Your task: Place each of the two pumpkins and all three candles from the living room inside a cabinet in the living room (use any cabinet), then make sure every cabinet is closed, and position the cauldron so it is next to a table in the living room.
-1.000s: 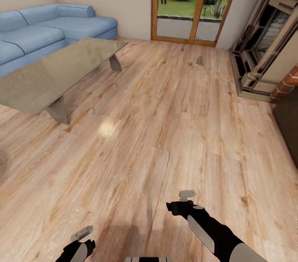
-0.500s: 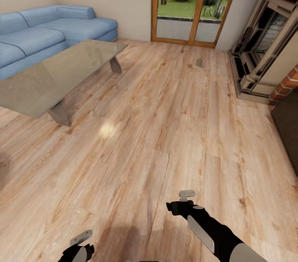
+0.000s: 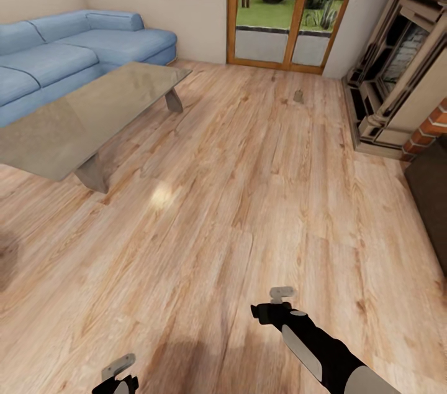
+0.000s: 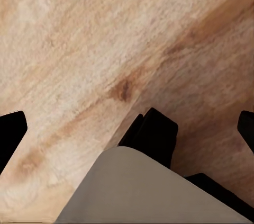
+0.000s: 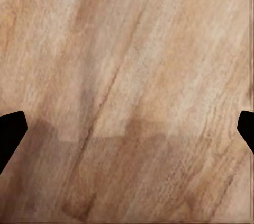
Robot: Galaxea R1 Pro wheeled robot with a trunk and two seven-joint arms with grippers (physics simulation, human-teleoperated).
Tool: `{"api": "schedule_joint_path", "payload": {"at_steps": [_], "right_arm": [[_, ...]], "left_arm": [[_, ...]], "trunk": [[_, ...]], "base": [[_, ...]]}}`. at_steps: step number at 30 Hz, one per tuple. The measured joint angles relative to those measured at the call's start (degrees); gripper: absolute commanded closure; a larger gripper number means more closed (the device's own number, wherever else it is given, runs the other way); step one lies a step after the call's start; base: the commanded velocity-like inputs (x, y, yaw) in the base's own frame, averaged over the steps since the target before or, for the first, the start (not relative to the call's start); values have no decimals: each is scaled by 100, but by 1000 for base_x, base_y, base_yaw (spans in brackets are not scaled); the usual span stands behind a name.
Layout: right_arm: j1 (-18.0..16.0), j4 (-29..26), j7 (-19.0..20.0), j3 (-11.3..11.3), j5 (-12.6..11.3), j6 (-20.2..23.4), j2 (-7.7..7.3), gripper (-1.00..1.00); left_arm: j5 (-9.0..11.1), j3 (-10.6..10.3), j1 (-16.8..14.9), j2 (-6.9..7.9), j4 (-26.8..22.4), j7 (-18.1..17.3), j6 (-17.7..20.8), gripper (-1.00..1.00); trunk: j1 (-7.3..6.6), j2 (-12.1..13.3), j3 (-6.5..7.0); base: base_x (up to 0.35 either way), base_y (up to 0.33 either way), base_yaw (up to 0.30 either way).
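The low table [image 3: 81,114] with its greyish glass top and slanted grey legs stands at the left. Far ahead on the wooden floor, near the glass door, sits a small tan stub [image 3: 298,96] that looks like a candle. A dark-brown cabinet [image 3: 433,195] shows as a sliver at the right edge. My left gripper [image 3: 118,374] hangs low at the bottom left, and my right gripper [image 3: 279,302] at the bottom centre. In both wrist views the black fingertips [image 4: 11,131] [image 5: 10,128] stand far apart over bare floor, holding nothing.
A blue sofa [image 3: 68,46] runs along the left wall behind the table. A stone and brick fireplace [image 3: 397,77] fills the right side. The wood-framed glass door [image 3: 282,9] is straight ahead. Wooden floor [image 3: 248,183] stretches between table and fireplace.
The whole picture has drifted slightly down, so the camera has moved. My left gripper sits lower in the picture than before. The right arm holds its place.
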Motion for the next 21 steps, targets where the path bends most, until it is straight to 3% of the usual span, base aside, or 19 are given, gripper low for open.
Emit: {"api": "schedule_joint_path", "payload": {"at_steps": [4,9,21], "right_arm": [[1,505,-22,-4,8,-42,11,-100],[1,1103,-34,-5,0,-425,92,-100],[-3,1213,-26,-4,11,-744,108,-100]], "left_arm": [[-3,2,-1,6,95,-121,-36,-100],[-9,3,-1,-6,123,-147,-69,-100],[12,6,-1,-2,128,-150,-287,-100]], "trunk": [[-88,160,72],[-198,361,162],[-461,842,377]], "base": [[0,0,0],[0,0,0],[0,0,0]]}}
